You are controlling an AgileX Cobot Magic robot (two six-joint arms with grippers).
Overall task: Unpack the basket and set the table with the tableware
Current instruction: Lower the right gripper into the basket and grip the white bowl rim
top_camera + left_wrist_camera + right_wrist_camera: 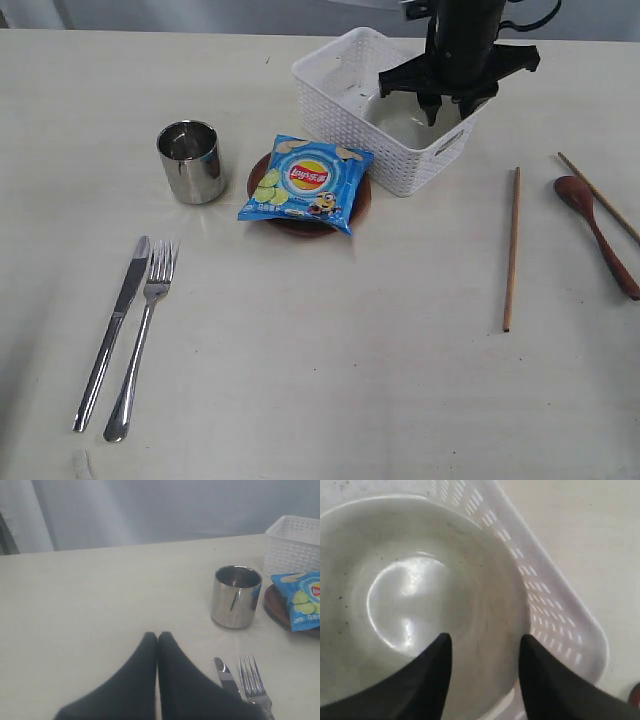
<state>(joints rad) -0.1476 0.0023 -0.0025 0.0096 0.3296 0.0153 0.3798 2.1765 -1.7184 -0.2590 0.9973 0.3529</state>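
The white basket (350, 70) (555, 610) stands at the back of the table (330, 390). A white bowl (400, 125) (420, 590) lies inside it. My right gripper (452, 108) (485, 640) hangs open over the bowl's side wall, gripping nothing. A steel cup (192, 160) (236, 596) stands at the left. The knife (112, 330) (226, 675) and fork (145, 335) (252, 677) lie side by side at the front left. The brown plate (300, 222) (274, 607) sits under a chip bag. Two chopsticks (512, 250) lie apart, the wooden spoon (598, 232) between them. My left gripper (158, 636) is shut and empty over the table, well short of the knife.
A blue chip bag (306, 182) (302, 600) lies on the brown plate, just left of the basket's front corner. The second chopstick (600, 198) runs slantwise at the far right edge. A grey curtain hangs behind the table in the left wrist view.
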